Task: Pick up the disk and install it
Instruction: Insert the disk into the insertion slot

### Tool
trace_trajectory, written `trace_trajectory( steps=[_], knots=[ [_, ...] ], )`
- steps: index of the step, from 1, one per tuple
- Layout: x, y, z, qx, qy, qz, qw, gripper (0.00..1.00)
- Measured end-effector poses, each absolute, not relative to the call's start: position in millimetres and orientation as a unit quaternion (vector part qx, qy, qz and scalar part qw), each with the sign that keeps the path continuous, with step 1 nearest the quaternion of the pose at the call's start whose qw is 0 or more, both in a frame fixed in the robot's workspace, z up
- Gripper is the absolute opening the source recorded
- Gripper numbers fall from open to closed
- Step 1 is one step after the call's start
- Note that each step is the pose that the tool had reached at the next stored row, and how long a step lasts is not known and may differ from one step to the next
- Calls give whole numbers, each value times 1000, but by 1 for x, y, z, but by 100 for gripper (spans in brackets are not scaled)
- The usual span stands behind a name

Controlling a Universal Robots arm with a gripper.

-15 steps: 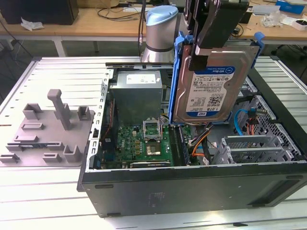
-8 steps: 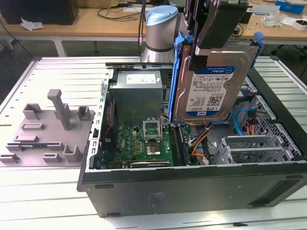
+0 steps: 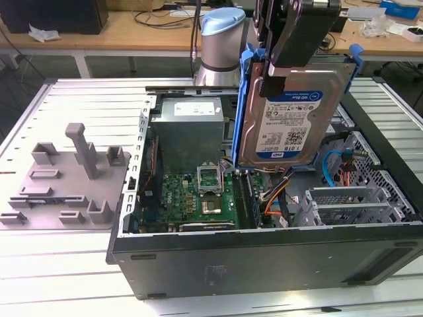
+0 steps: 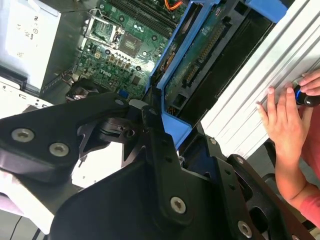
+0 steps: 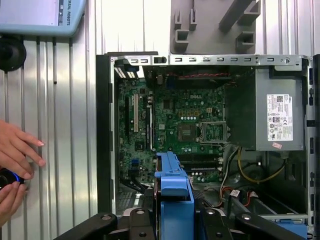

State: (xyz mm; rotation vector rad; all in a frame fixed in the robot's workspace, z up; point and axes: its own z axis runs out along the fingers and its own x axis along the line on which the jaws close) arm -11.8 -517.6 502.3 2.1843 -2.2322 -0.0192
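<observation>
So at this point the pick-up half looked done to me. The fingers (image 3: 274, 84) were holding the top edge of the disk (image 3: 291, 115). The drive hung straight down from them, upright, label facing the exterior camera, blue frame along both sides. It was up in the air, touching nothing but the fingers.

Directly under the fingers was the open computer case (image 3: 264, 254), lying on the ribbed metal surface (image 3: 59, 264). The motherboard (image 3: 205, 191) and the grey power supply (image 3: 188, 125) sat down below, off to one side of the grasp. The grey drive cage (image 3: 353, 205) was lower than the fingers, toward the exterior view's right, and the disk wasn't in it. So I'd say the whole install part was left to do.

A person's hand (image 4: 285, 120) rested on the surface, well clear of the fingers.
</observation>
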Motion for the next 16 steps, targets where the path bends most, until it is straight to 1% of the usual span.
trace_trajectory(
  steps=[6, 16],
  knots=[
    [-12, -518, 502, 699, -715, -9, 6, 37],
    [-8, -520, 502, 699, -715, -9, 5, 37]
  ],
)
